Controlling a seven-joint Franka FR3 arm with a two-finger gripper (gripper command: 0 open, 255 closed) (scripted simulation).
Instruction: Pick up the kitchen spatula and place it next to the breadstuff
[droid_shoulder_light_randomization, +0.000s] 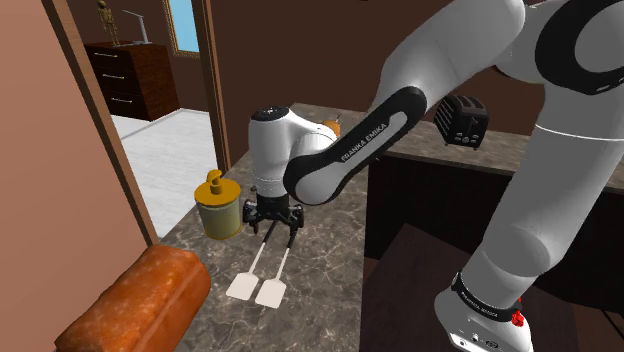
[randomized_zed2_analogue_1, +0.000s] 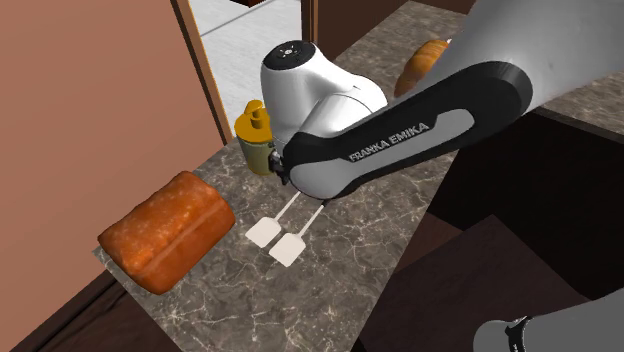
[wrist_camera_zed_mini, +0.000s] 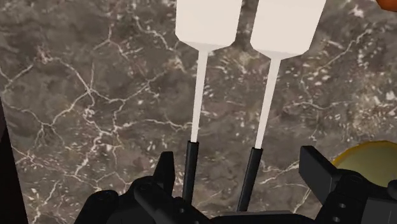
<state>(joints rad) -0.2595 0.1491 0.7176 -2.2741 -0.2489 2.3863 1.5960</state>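
Observation:
Two white spatulas with thin black handles lie side by side on the dark marble counter (droid_shoulder_light_randomization: 330, 300), their blades (droid_shoulder_light_randomization: 241, 288) (droid_shoulder_light_randomization: 270, 292) pointing toward the front edge. In the second exterior view the blades (randomized_zed2_analogue_1: 262, 233) (randomized_zed2_analogue_1: 288, 249) lie just right of the brown bread loaf (randomized_zed2_analogue_1: 168, 230). The loaf (droid_shoulder_light_randomization: 140, 305) rests at the counter's near left corner. My gripper (droid_shoulder_light_randomization: 277, 225) hangs low over the handle ends, open. In the wrist view both spatulas (wrist_camera_zed_mini: 198, 95) (wrist_camera_zed_mini: 270, 95) run their handles between my spread fingers (wrist_camera_zed_mini: 164, 175), which touch neither, and the gripper (wrist_camera_zed_mini: 242, 184) holds nothing.
A yellow lidded jar (droid_shoulder_light_randomization: 218, 208) (randomized_zed2_analogue_1: 256, 138) stands close beside the gripper. A black toaster (droid_shoulder_light_randomization: 463, 120) sits at the back right. A second orange-brown bread-like thing (randomized_zed2_analogue_1: 425, 62) lies behind the arm. The counter drops off at the left toward a doorway and at the right into dark cabinetry.

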